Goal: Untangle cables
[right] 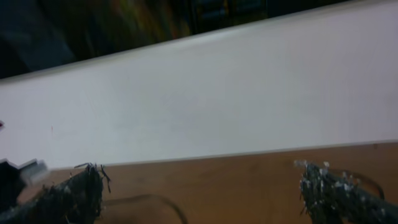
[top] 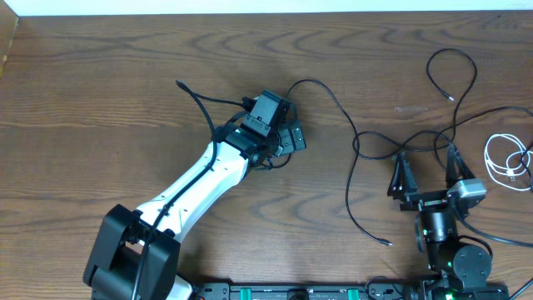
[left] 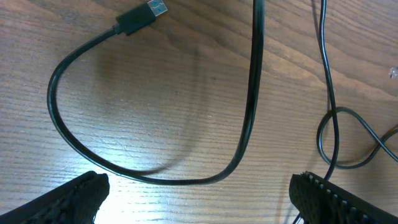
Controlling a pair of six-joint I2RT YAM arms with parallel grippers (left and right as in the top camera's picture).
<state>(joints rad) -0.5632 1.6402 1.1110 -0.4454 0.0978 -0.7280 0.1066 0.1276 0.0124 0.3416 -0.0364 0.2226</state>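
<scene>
While nothing is held yet, the step in hand looks like the right arm drawing back, with the left still. Left gripper (top: 287, 137) is out over mid-table (top: 100, 100), fingers spread wide and empty. Its wrist view shows the thick cable (left: 252, 106) in a U-bend on the wood just ahead, between the two fingers, with the USB plug (left: 146, 15) at the far end. A thin cable (top: 348, 200) runs beside it and on to the right. Right gripper (top: 426, 160) sits near its base, also spread and empty, over a spot where black strands cross. Its wrist camera sees mostly wall, so contact there is unclear. Looped cable (top: 475, 79) lies far right, with the white cable (top: 488, 157) coiled just beside the right arm, apart from the left gripper. Most crossings seem to sit around the right gripper, so the task is barely started. Next move likely calls for the right to draw back toward its base while the left stays still.
</scene>
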